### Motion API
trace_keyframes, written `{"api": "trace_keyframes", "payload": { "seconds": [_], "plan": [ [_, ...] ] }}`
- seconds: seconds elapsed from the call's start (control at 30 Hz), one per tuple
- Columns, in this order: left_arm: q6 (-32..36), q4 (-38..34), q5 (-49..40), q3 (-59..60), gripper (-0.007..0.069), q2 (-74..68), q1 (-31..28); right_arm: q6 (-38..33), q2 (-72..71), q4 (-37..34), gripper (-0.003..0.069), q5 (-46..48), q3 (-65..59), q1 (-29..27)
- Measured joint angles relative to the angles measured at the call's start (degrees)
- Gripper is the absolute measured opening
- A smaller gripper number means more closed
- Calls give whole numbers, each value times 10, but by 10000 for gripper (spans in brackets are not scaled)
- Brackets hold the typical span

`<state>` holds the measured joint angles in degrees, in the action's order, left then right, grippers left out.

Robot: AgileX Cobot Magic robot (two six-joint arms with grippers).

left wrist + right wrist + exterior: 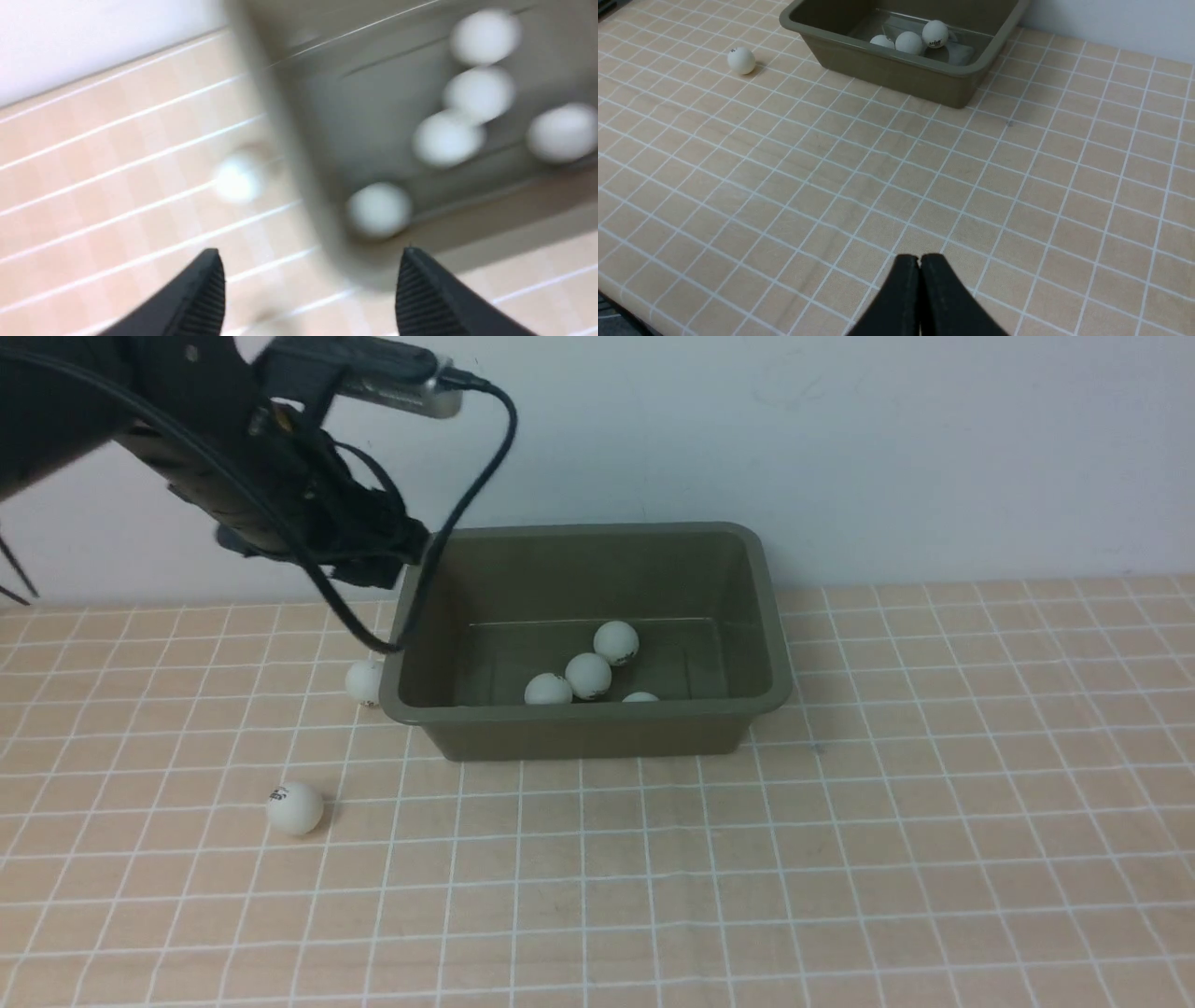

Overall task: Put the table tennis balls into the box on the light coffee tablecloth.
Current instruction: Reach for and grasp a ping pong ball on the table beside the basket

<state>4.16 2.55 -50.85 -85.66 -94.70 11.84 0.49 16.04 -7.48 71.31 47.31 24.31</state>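
The left gripper [310, 255] was wide open and held nothing. Its two ribbed black fingers [205, 291] stood far apart, and between them a blurred piece of cloth and the box corner were visible. In the front view this gripper [378, 555] hung in the upper left of the frame, close over the left rear corner of the box [579, 739]. A black cable [481, 485] fell from the arm across the left rim of the box.

The olive-green box stood in the upper middle of the frame, on the light coffee tablecloth [840, 859] and near the white wall [887, 429]. In the front view, four table tennis balls [588, 675] were visible inside it, gathered close to the front wall. The blurred left wrist view showed five white balls [479, 93] on the box floor.

A sixth ball [364, 681] lay on the cloth just beside the left wall of the box, partly hidden by the rim. A seventh ball [295, 806], with a small dark logo, lay alone in the lower left of the frame, well apart from the box.

The right gripper [920, 262] was fully closed, finger against finger, with nothing between them. It hung over bare cloth, well apart from the box [896, 74].
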Motion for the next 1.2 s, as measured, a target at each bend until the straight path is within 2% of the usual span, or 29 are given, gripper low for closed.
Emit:
{"api": "trace_keyframes", "payload": {
  "seconds": [0.23,0.27,0.47,1.2],
  "plan": [
    [1,11,-3,113,405,36,-48,-5,0,0,-16,0,0,0],
    [5,5,23,158,405,34,-52,-5,0,0,-16,0,0,0],
    [16,-8,136,248,405,19,-52,-13,0,-2,-16,0,0,0],
    [16,-7,226,259,405,-100,-52,-15,0,-27,-16,3,0,0]
  ]
}}
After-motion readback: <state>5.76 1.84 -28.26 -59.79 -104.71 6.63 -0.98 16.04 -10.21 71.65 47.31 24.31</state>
